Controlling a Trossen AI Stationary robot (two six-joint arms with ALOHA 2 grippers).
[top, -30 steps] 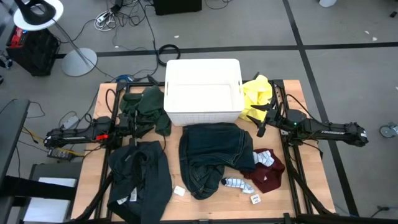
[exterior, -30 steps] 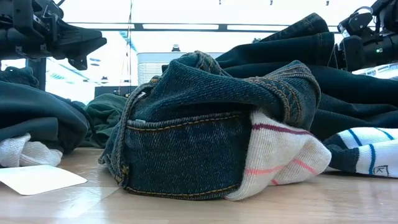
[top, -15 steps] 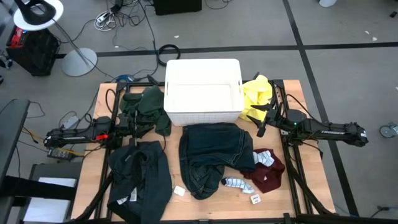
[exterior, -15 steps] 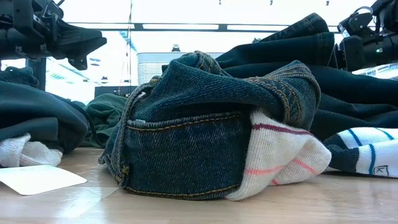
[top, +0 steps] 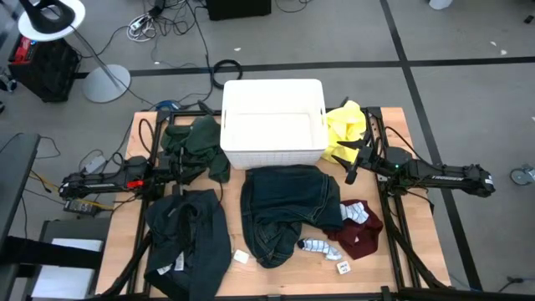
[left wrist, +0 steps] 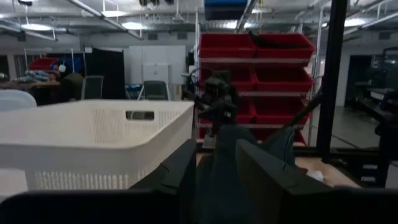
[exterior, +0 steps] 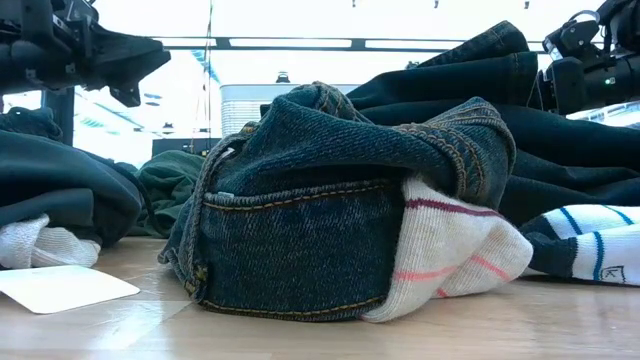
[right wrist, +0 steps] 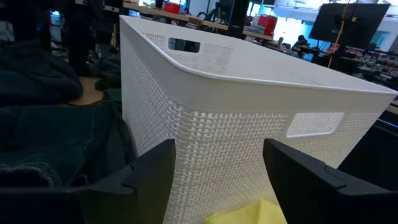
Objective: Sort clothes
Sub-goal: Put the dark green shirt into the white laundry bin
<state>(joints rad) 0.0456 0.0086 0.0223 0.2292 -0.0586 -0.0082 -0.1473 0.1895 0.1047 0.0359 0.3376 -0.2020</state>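
- The white bin (top: 273, 122) is placed at the far middle of the wooden table (top: 389, 251); its interior is seen from above with no garment visible in it
- The dark green garment (top: 197, 149) is heaped just beside the bin on the left side, and the yellow garment (top: 345, 130) is bunched against the bin on the right side
- The denim garment (top: 288, 209) is spread just in front of the bin; in the low view its folded hem (exterior: 300, 235) fills the middle of the picture and blocks most of what lies behind it
- A dark navy garment (top: 187, 242) is laid at the near left, reaching the table edge
- The maroon garment (top: 359, 232) is located at the near right, touching the denim; a striped sock (top: 316, 246) lies just beside it, and a second sock (exterior: 455, 245) is tucked under the denim hem
- Small white tags (top: 241, 257) are scattered on the table near the denim
- The left gripper (top: 178, 167) is held over the dark green garment; its fingers (left wrist: 261, 171) are seen apart with green fabric between them, but whether the fabric is gripped cannot be told
- The right gripper (top: 349, 160) is positioned beside the yellow garment, released, with its fingers (right wrist: 308, 168) spread before the bin wall
- Cables and a lamp base (top: 106, 83) are seen on the floor beyond the table
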